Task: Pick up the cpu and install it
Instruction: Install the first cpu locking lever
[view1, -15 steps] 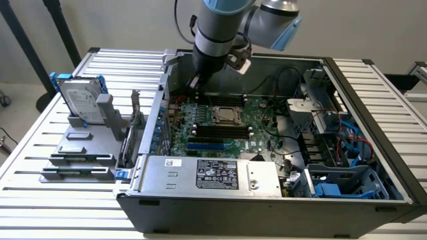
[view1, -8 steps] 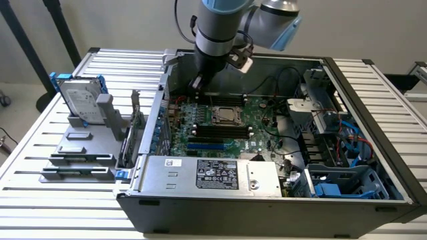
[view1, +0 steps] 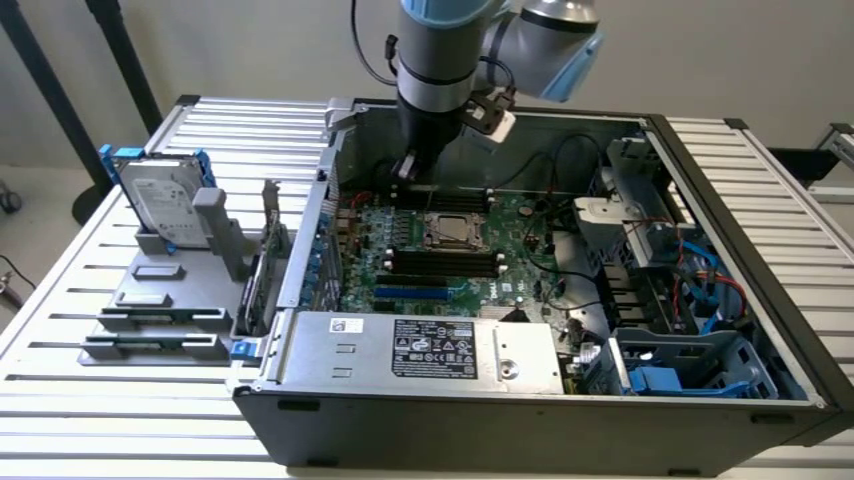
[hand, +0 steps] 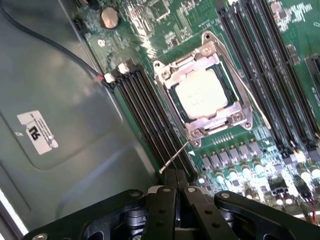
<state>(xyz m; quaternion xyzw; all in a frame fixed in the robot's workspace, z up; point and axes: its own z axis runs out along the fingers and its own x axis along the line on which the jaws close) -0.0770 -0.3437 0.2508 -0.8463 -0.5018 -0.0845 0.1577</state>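
Pincer (hand: 176, 173) pressed together, empty, just beside lever (hand: 175, 157) | cpu (hand: 202, 93) seated in socket (hand: 167, 80), mid-board (hand: 150, 30) | risk: pincer slips off thin lever, gouging board or memory slots (hand: 150, 117)

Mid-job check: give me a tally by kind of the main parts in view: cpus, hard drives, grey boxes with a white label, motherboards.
cpu: 1, lying in the socket frame
hard drive: 1, upright, at the exterior view's left
grey box with a white label: 1
motherboard: 1
Total: 4
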